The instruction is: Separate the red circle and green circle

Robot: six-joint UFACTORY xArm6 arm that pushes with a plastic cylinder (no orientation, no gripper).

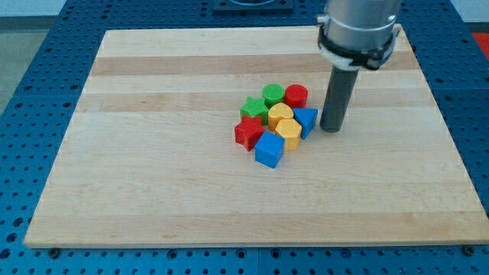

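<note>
one raised view, seemingly front-on, overlooking the whole board (153, 191).

Pale wooden board (153, 191) on blue (perforated) table (30, 92).

Board (153, 176) – pale wood, matt; blocks – smooth plastic

Pale wood board (153, 153) with lighter and darker lengthwise stripes, on a blue table (46, 46) dotted with dark holes. Red circle (296, 95), green circle (273, 94), green star (253, 108), red star (248, 133). Yellow heart (280, 114), yellow hexagon (288, 130). Blue triangle (307, 118), blue cube (269, 150). Dark grey rod, tip (331, 128) dark too, under a silvery grey collar (359, 30) ringed in black.
</note>
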